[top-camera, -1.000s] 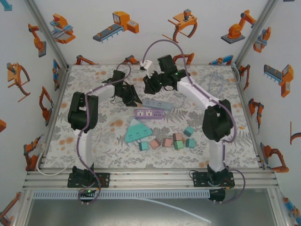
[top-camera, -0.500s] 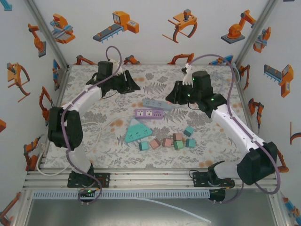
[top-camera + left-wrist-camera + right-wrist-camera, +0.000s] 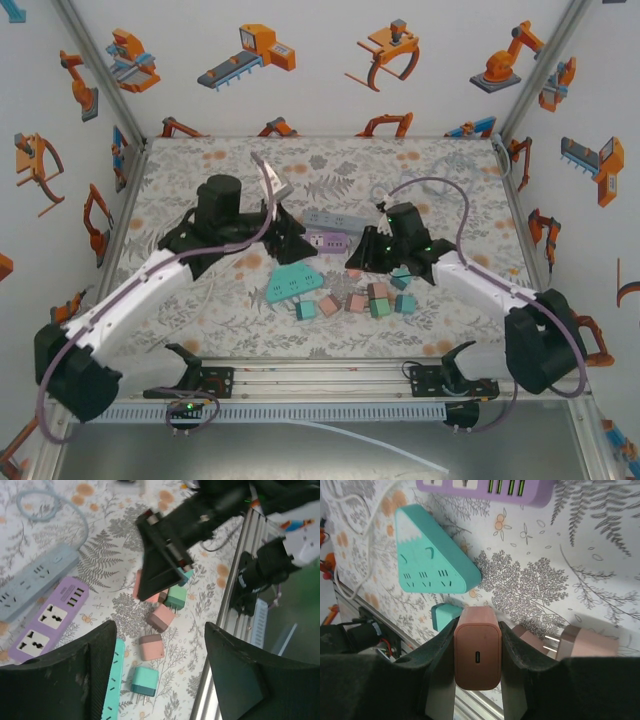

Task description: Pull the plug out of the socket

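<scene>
While right tool (image 3: pixel 476 632) clamps pink plug (image 3: pixel 476 662), teal socket (image 3: pixel 432 562) lies just beyond its tips, not touching; left tool (image 3: pixel 159 630) gapes wide, empty, high above table.

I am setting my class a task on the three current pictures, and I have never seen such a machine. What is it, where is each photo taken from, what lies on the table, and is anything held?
These are two robot arms bolted to a table's near edge. One picture looks down from above; the other two come from cameras on each wrist. On the flowered table lie a purple power strip, a grey strip, a teal triangular strip and several small loose plugs. The right arm's fingers grip a pink plug; the left arm's fingers are open and hold nothing.
</scene>
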Robot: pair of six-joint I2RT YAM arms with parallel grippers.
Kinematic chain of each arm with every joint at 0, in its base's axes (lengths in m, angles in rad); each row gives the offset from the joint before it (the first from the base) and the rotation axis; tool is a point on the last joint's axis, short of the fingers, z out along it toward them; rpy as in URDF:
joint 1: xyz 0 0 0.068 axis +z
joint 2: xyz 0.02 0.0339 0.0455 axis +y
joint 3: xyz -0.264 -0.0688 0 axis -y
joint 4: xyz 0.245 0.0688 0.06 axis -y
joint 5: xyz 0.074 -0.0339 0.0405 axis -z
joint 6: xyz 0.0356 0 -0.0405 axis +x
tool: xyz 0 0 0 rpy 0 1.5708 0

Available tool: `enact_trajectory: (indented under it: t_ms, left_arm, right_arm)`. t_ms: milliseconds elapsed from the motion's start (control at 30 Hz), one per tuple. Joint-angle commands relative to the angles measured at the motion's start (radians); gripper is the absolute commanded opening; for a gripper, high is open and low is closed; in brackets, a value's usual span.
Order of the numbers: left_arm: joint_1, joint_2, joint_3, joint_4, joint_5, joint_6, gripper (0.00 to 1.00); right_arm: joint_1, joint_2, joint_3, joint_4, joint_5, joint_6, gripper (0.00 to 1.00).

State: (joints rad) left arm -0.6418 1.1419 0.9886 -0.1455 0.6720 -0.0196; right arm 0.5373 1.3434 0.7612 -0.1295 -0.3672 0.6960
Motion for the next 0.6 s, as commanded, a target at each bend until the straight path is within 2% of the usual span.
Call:
enact_trajectory:
  t_ms: [0,100,167,400,567]
  left_arm:
    - [-0.023,-0.073,-0.067,-0.064,0.005,0.182,0.71]
    - [-0.051,-0.115,-0.086,-0.122,0.040,0.264,0.77]
    - [-0.072,-0.140,-0.101,-0.136,0.016,0.308,0.79]
    - [-0.085,-0.156,-0.107,-0.144,-0.033,0.332,1.00]
    - [-0.090,-0.132,-0.096,-0.144,-0.037,0.319,0.97]
  right_arm:
    - [0.045,0.066,0.001,0.052,0.038,-0.011,0.01]
    - [0.077,0.132,0.018,0.063,0.049,-0.027,0.03]
    - [0.090,0.169,0.024,0.077,0.050,-0.030,0.04]
    - [0.131,0.232,0.009,0.106,0.102,-0.024,0.12]
    - [0.142,0.240,-0.010,0.100,0.125,-0.009,0.27]
